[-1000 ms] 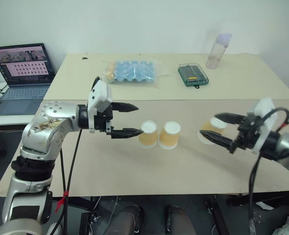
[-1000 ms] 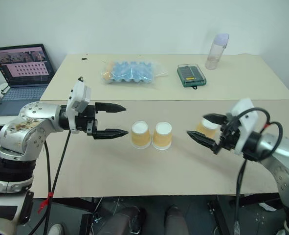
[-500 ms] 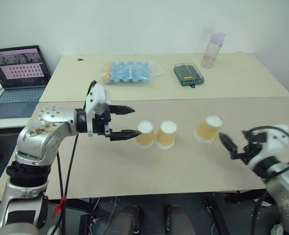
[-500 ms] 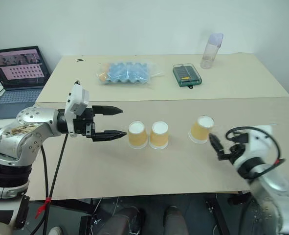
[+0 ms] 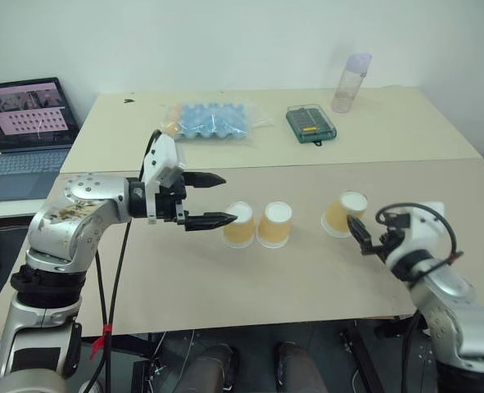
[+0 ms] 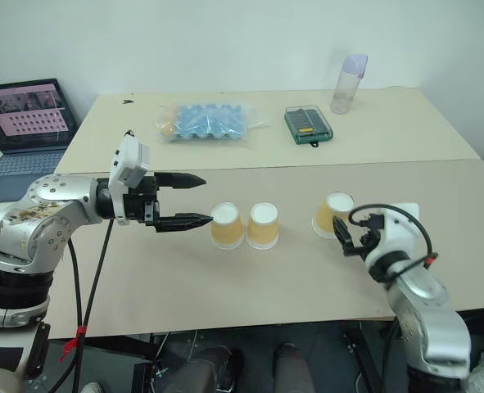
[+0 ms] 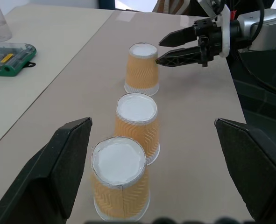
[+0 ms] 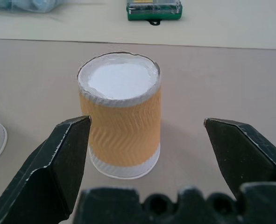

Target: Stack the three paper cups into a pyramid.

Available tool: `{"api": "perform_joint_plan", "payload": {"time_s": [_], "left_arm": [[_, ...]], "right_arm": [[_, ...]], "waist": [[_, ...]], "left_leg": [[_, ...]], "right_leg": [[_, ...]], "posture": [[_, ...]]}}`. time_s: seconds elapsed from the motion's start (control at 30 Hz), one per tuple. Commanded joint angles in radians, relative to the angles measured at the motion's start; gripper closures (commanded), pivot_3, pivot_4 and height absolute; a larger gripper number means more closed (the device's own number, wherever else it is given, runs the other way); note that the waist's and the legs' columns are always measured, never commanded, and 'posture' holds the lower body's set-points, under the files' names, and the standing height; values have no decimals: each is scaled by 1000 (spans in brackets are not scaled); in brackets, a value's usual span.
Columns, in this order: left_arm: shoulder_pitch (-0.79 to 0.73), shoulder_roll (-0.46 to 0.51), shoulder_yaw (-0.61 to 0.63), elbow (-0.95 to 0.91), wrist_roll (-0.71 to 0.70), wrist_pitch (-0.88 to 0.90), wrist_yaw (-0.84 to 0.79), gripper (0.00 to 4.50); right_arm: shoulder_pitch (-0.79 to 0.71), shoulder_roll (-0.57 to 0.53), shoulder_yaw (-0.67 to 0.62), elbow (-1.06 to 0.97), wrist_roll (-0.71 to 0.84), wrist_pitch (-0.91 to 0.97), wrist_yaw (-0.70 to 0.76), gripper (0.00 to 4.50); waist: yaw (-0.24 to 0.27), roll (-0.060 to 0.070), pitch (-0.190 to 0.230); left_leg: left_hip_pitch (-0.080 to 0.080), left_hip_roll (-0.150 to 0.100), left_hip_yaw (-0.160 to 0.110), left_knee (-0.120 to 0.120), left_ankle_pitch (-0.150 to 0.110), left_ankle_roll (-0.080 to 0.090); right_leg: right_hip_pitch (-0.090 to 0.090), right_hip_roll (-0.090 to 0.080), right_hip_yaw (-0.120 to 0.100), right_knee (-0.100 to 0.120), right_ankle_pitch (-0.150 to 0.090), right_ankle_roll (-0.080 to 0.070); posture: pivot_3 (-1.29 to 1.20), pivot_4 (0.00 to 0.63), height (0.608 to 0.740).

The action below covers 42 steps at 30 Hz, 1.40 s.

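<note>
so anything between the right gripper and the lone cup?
Nothing: bare table separates the open right gripper from the lone cup, seen in the right wrist view.

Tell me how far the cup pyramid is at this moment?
Done: two cups stand upside down side by side as the base. In hand: the open right gripper faces the third cup, not gripping. Left: lift it onto the pair. The left gripper is open beside them.

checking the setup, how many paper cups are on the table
3, all upside down on the table: two side by side, the left cup and the middle cup, and a lone cup apart, just ahead of the right hand.
</note>
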Motion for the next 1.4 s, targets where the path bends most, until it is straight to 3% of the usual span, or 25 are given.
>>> {"api": "perform_joint_plan", "payload": {"time_s": [0.03,0.7,0.9,1.1,1.23,1.3,1.4], "left_arm": [[-21,5,11,-22,-17,-8,7,12],[-4,19,14,-45,-21,1,23,12],[-10,19,13,-38,-18,-1,24,0],[-15,17,10,-33,-14,-2,28,0],[-14,15,6,-32,-9,-7,31,0],[-12,14,5,-33,-10,-7,30,0],[-9,12,1,-35,-10,-9,31,0]], "right_arm": [[-35,9,19,15,-20,-56,15,0],[-208,39,44,242,-78,-170,39,0],[-207,37,41,235,-72,-165,51,1742],[-233,29,31,220,-69,-154,50,1826],[-331,-8,55,182,-63,-121,79,1826],[-447,-35,69,153,-12,-72,131,1826],[-565,-113,133,96,135,69,331,1826]], "waist": [[2,0,0],[3,0,0],[3,0,0],[3,0,0],[-1,1,1],[-5,2,1],[-12,4,3]], "left_leg": [[0,0,0,0,0,0],[0,1,0,-1,2,-4],[0,1,0,-1,2,-4],[0,1,0,-1,2,-4],[0,1,0,-1,2,-4],[0,1,1,-1,2,-4],[-2,1,1,-1,2,-3]], "right_leg": [[0,0,0,0,0,0],[-1,3,2,0,0,-1],[-1,3,2,0,0,-1],[-1,3,3,0,0,-1],[-1,3,3,0,0,-1],[-1,3,3,0,0,-1],[-1,3,4,1,1,-2]], "posture": [[0,150,740],[0,150,740],[0,150,740],[0,150,740],[0,150,740],[0,150,740],[0,150,740]]}}
